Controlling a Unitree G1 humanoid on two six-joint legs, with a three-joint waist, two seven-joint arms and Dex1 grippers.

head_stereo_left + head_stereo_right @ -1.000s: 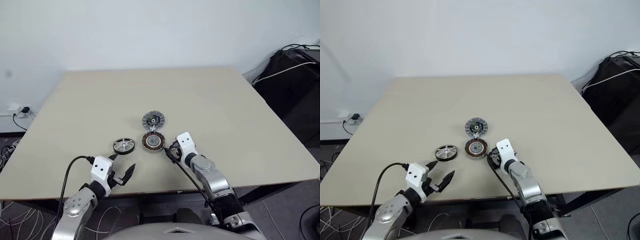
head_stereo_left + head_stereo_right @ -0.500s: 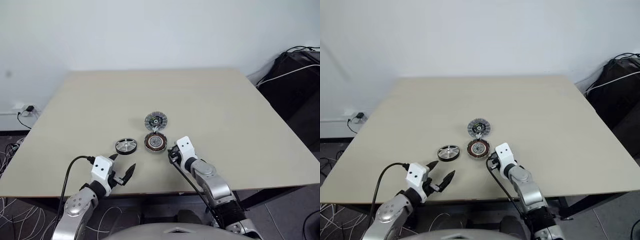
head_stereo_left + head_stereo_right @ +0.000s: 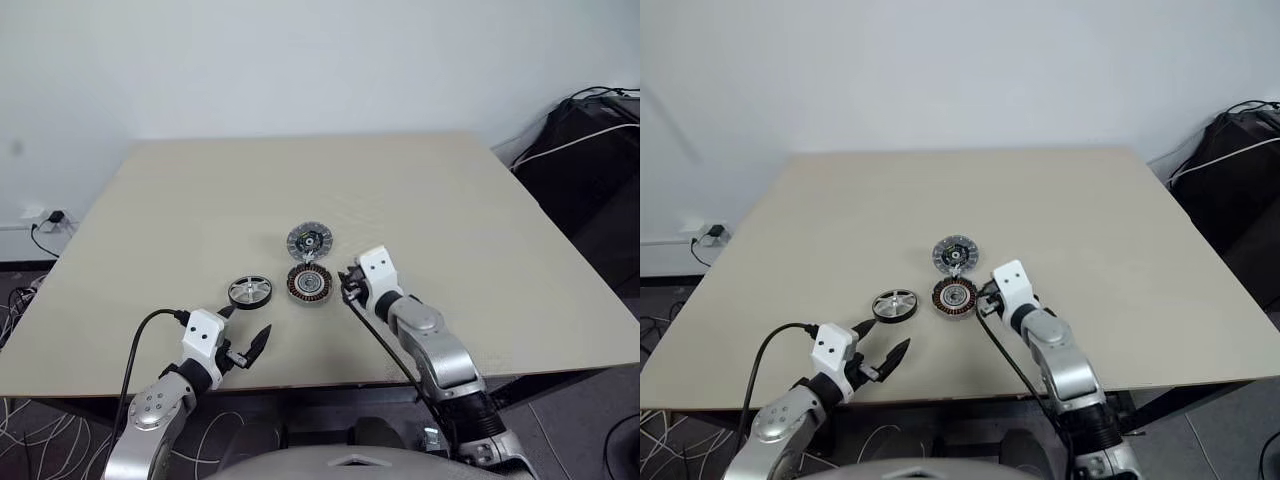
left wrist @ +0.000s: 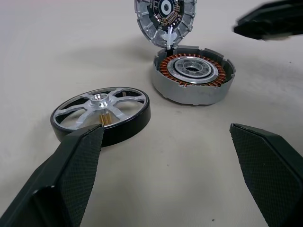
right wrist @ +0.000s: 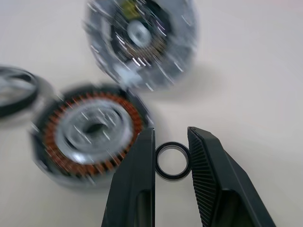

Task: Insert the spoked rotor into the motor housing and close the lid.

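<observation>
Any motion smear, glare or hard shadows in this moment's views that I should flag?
Right wrist view: motor housing and lid are smeared with streaked highlights, while the black ring pinched in the right gripper reads clean. Left wrist view: only the right gripper's fingertip at top right is smeared; spoked rotor glints mildly and casts a soft shadow. Eye views: even light on the table, faint shadows only.

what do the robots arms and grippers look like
Both arms are silver-grey metal with black joints, each ending in a white block at the wrist. The left gripper and right gripper each have two black wedge-shaped fingers with finely textured inner faces. A black cable loops to the left wrist; another runs along the right forearm.
</observation>
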